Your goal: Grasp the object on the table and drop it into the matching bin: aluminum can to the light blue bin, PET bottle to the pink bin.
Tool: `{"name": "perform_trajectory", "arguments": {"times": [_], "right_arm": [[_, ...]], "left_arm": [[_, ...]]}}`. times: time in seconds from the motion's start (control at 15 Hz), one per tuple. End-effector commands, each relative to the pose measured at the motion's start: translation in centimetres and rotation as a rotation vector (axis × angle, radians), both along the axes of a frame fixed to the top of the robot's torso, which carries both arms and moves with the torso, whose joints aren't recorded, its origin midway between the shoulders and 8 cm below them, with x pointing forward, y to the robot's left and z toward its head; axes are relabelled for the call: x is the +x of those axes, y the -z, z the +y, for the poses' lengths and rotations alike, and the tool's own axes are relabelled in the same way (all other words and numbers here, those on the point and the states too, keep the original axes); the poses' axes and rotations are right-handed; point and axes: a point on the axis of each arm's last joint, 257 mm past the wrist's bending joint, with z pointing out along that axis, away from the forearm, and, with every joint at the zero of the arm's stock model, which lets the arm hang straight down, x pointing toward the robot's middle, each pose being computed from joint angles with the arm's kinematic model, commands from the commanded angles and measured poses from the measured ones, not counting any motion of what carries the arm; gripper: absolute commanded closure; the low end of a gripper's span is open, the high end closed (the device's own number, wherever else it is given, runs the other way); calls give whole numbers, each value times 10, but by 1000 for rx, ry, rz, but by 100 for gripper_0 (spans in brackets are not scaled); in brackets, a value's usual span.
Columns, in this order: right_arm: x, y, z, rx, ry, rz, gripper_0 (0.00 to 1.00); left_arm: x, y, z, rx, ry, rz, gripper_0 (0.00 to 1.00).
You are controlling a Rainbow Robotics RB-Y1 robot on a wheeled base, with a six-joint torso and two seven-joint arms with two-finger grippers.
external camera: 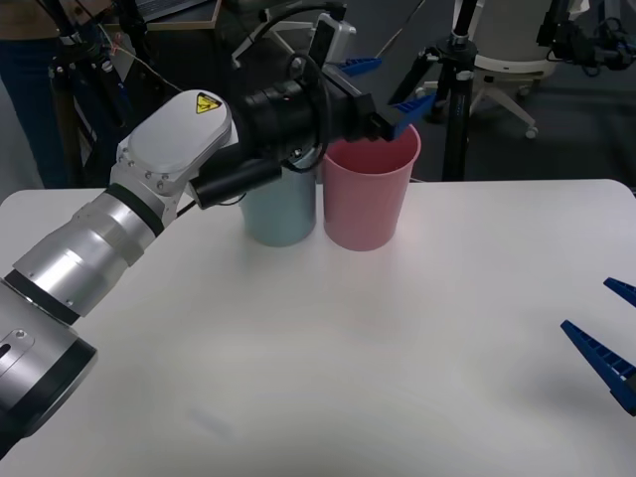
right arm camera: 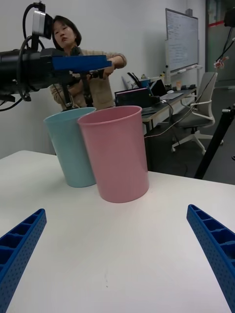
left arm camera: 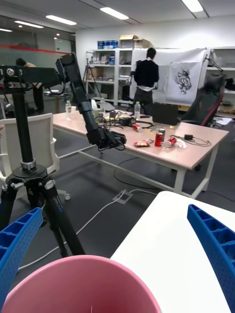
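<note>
The pink bin (external camera: 368,199) (right arm camera: 115,151) stands upright at the back of the white table (external camera: 348,358), touching the light blue bin (external camera: 278,214) (right arm camera: 68,146) on its left. My left gripper (external camera: 383,87) (left arm camera: 117,254) hovers open just above the pink bin's rim (left arm camera: 78,279), with nothing between its blue fingers. My right gripper (external camera: 611,328) (right arm camera: 117,254) waits open well above the table's right front, facing the bins. The object, PET bottle or aluminum can, is out of view.
A black tripod (external camera: 455,99) (left arm camera: 34,186) stands on the floor just behind the table's far edge, close to the left gripper. The left arm (external camera: 149,189) reaches across the table's left side. Bare tabletop lies between the bins and the right gripper.
</note>
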Motion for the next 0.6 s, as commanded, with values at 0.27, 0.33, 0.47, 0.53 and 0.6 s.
{"name": "perform_trajectory", "arguments": {"times": [0.27,0.33,0.47,0.53,0.6], "right_arm": [[0,0,0,0,0,0,0],[0,0,0,0,0,0,0],[0,0,0,0,0,0,0],[0,0,0,0,0,0,0],[0,0,0,0,0,0,0]], "left_arm": [[-9,-15,32,8,62,-29,0],[-11,-17,40,5,70,-26,0],[-19,-22,50,-7,89,-16,0],[-27,-22,58,-12,104,-4,0],[-32,-24,63,-14,112,-6,0]]}}
